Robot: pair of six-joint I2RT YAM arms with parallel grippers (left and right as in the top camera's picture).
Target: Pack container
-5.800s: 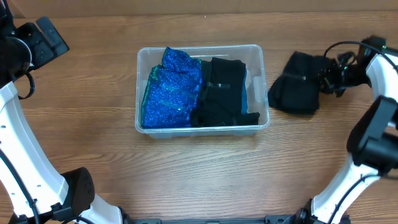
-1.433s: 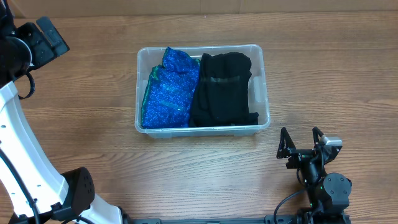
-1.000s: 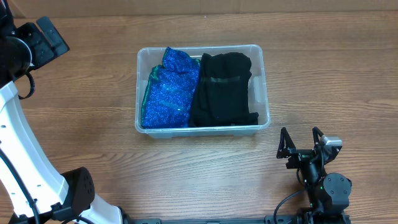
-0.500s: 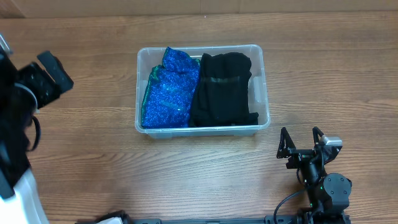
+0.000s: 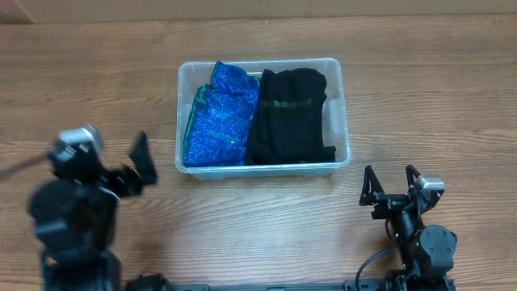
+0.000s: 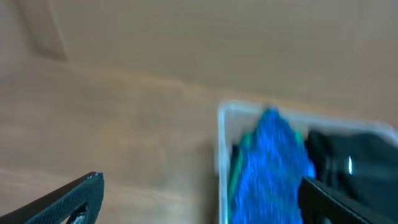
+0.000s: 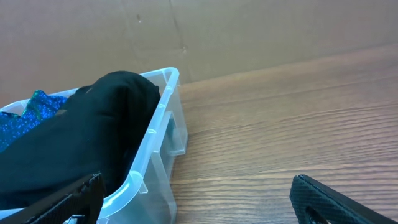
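Observation:
The container [image 5: 262,62], a clear plastic bin, stands at the middle of the table. A sparkly blue cloth [image 5: 220,117] fills its left half and a folded black cloth [image 5: 291,117] its right half. My left gripper [image 5: 123,164] is blurred low at the front left, open, apart from the bin. In the left wrist view the left gripper [image 6: 205,205] is open and empty, facing the bin's rim [image 6: 221,137] and the blue cloth [image 6: 273,162]. My right gripper [image 5: 389,179] rests open at the front right. Its wrist view shows the right gripper [image 7: 196,193] empty beside the bin's corner [image 7: 158,134] and the black cloth [image 7: 81,137].
Wooden tabletop [image 5: 420,97] lies all round the bin. A brown cardboard wall [image 7: 249,31] stands behind the table's far edge. The left arm's body [image 5: 73,218] is at the front left, the right arm's base [image 5: 424,250] at the front right.
The black cloth that lay right of the bin is now inside it. The left arm has swung down from the far left to the front left. The right arm has stayed still.

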